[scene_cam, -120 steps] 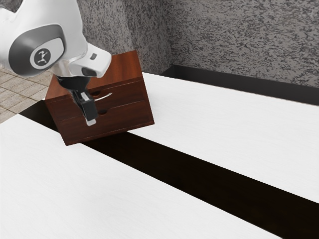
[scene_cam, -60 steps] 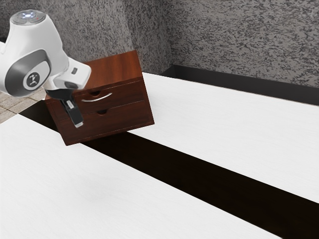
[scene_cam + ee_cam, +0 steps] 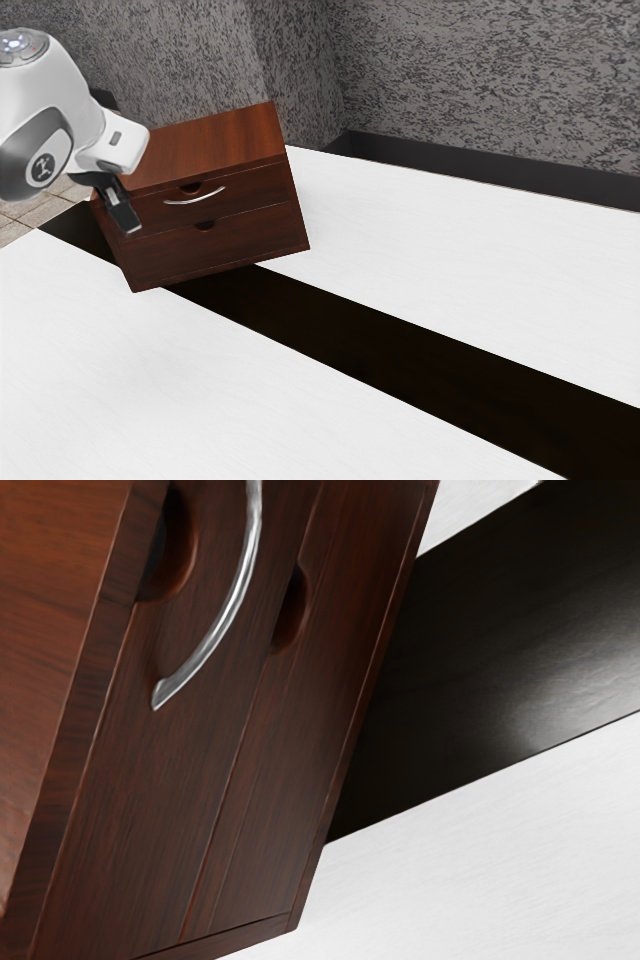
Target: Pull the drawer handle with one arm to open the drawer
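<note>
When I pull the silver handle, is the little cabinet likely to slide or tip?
Sliding seems likely: the cabinet stands on the smooth table, nothing visibly anchoring it. Tipping looks less likely, since it is squat, though the handle sits high. The handle looks rigid.

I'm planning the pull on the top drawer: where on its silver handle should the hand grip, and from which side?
I'd take the silver handle at its middle, where the bowed bar stands clear of the recess behind it. Come straight at the cabinet front, closing across the thin bar from above and below.
</note>
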